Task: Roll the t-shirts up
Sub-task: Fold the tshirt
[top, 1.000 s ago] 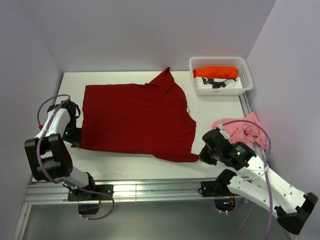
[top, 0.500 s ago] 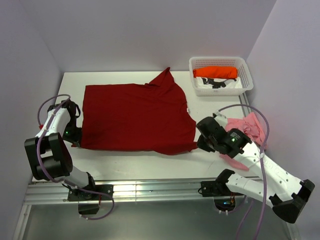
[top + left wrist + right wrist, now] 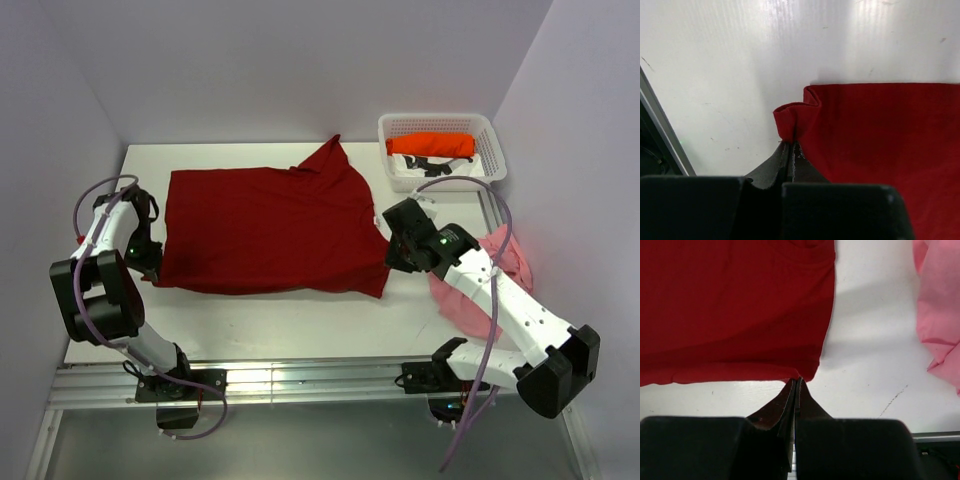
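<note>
You see a plain dark red t-shirt point(image 3: 270, 235) against a white table point(image 3: 300, 325). The second t-shirt point(image 3: 940, 300) is plain pale pink, and the third t-shirt point(image 3: 432, 145) is bright orange. The lattice-patterned basket point(image 3: 480, 125) is white. The right arm point(image 3: 510, 312) is white with black joints.

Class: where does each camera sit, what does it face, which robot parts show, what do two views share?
Top: overhead behind, facing the table; both arms show.
Left wrist: on left arm, facing the red shirt; left gripper shows.
Right wrist: on right arm, facing pink shirt too; right gripper shows.
Shared: red shirt.
</note>
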Robot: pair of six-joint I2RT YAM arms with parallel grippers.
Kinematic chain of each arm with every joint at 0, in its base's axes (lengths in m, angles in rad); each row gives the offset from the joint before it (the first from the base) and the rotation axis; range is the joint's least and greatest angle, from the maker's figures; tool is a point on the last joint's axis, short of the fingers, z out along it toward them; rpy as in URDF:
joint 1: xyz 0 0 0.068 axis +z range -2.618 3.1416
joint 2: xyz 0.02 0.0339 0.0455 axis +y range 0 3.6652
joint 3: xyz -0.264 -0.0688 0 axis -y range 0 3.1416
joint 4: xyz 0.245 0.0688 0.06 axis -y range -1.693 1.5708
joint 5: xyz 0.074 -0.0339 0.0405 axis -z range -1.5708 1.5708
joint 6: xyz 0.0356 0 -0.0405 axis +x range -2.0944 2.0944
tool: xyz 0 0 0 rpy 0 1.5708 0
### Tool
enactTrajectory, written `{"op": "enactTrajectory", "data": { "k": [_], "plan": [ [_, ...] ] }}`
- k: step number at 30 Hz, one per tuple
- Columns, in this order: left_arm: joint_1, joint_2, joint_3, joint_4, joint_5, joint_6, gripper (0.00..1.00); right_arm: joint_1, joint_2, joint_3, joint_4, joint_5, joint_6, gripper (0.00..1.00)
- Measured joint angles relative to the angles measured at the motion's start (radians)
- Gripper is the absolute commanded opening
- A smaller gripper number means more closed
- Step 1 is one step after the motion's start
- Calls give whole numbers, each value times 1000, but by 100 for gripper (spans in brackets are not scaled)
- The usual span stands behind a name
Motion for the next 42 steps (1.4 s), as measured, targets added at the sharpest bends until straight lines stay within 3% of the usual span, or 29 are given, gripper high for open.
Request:
{"op": "enactTrajectory", "data": {
  "k": [9, 42],
  "plan": [
    [0, 53, 79, -24, 6, 0, 0, -112, 117, 104, 68, -68, -110, 0],
    [5, 219, 251, -60, 22, -7, 1, -167, 472, 381, 130, -76, -184, 0]
  ]
}}
